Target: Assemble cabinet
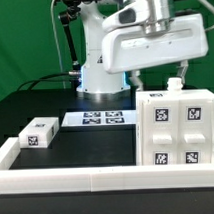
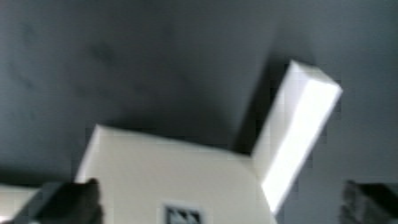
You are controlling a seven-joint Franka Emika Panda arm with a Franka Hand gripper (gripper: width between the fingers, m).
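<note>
The cabinet (image 1: 176, 128), a large white box with several square tags on its front, stands at the exterior view's right. My gripper (image 1: 159, 81) hangs just above its top with the fingers spread wide. In the wrist view the cabinet's white top (image 2: 169, 165) fills the space between my dark fingertips (image 2: 68, 198), and a narrow white panel (image 2: 294, 115) sticks out from it. My gripper (image 2: 222, 205) is open and holds nothing. A small white tagged block (image 1: 38, 132) lies on the black table at the exterior view's left.
The marker board (image 1: 95, 119) lies flat mid-table, in front of the robot base (image 1: 99, 70). A low white border rail (image 1: 98, 178) runs along the front edge and up the left side. A green backdrop stands behind.
</note>
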